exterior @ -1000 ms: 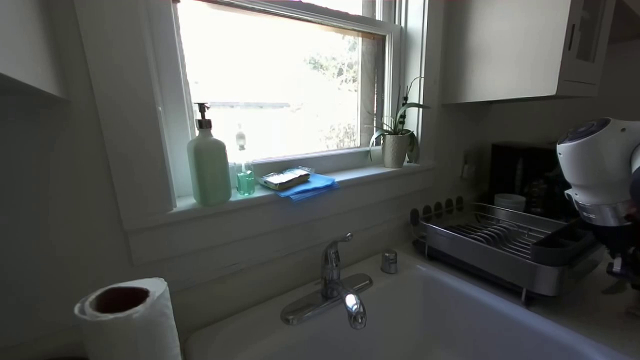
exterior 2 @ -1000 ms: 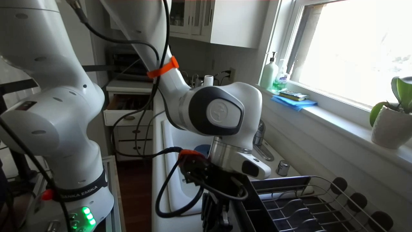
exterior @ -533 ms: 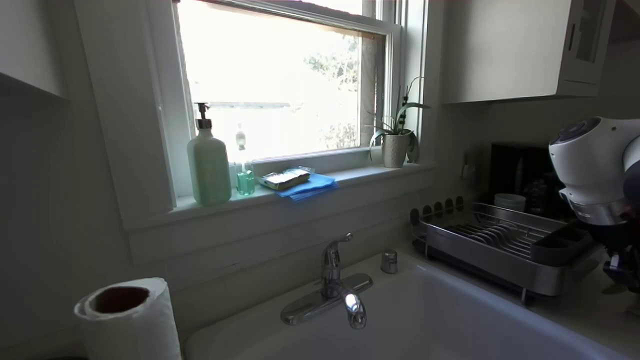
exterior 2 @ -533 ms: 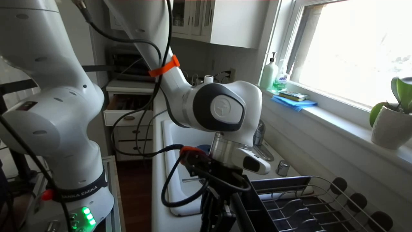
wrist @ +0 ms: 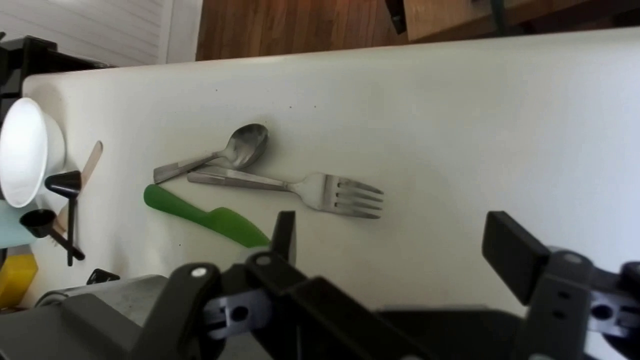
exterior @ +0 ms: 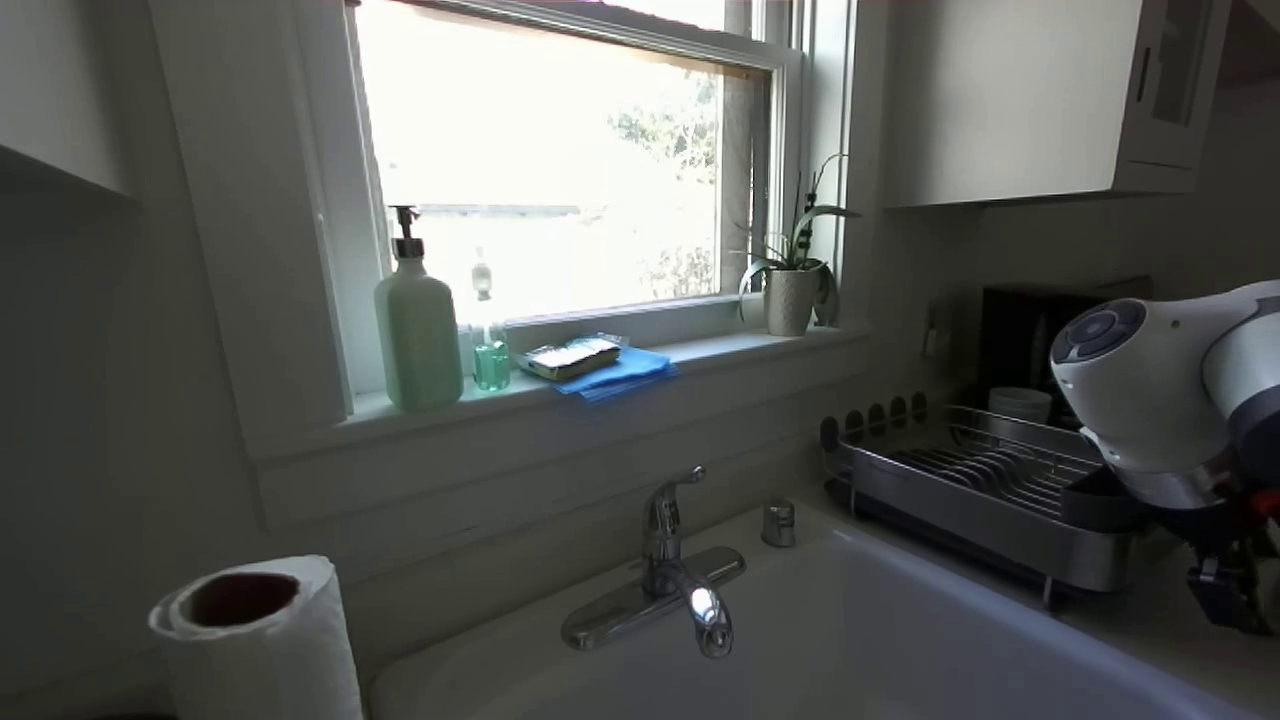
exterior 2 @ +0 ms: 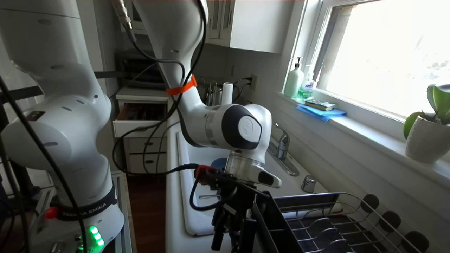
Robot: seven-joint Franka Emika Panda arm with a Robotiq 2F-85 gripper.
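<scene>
My gripper (wrist: 395,240) stands open above the white counter, its black fingers (wrist: 515,255) wide apart with nothing between them. Close to it in the wrist view lies a metal fork (wrist: 315,190), tines toward the gap between the fingertips. A metal spoon (wrist: 247,145) lies just beyond, its handle end close to the fork's. The green knife (wrist: 220,222) has its blade tip partly hidden behind the left finger. In an exterior view the gripper (exterior 2: 232,235) points down beside the dish rack's dark cutlery holder (exterior 2: 276,228); the fork, spoon and knife are out of sight there.
At the wrist view's left are a white bowl (wrist: 22,152), black scoops (wrist: 65,185), a wooden utensil (wrist: 92,162) and a yellow object (wrist: 17,280). The dish rack (exterior: 960,500) adjoins the sink (exterior: 900,620) and faucet (exterior: 660,540). Bottles (exterior: 420,330) stand on the windowsill.
The gripper's fingers have spread apart. The arm has shifted toward the sink, moving left and lower in both exterior views. Sill items and rack look unchanged.
</scene>
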